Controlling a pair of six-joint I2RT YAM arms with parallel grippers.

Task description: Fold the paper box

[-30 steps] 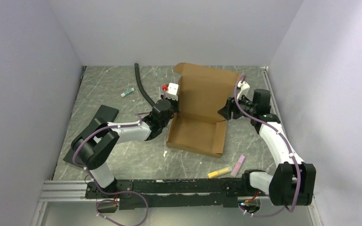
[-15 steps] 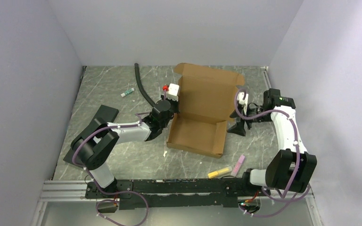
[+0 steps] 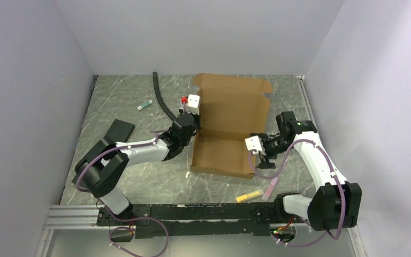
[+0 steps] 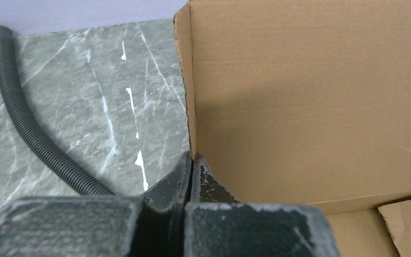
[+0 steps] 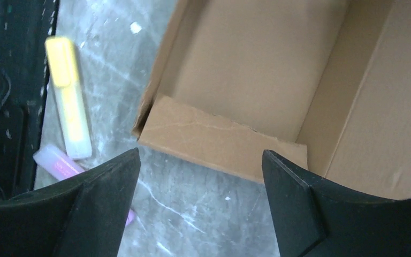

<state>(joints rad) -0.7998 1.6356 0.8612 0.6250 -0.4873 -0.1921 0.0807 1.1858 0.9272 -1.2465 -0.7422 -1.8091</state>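
Overhead, the wrist body hides the fingertips of the left gripper [image 4: 192,160]. Its wrist view shows them pressed together on the left edge of the paper box [image 3: 226,134], at the foot of the upright lid. The box lies mid-table [image 3: 139,176], tray open. The right gripper [image 5: 200,155] hangs spread over the tray's right wall, with no contact visible. One of its fingers partly hides a pink marker [image 5: 59,163].

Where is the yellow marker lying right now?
In the top view the yellow marker lies on the table, right side, between the paper box and the base rail, beside a pink marker.
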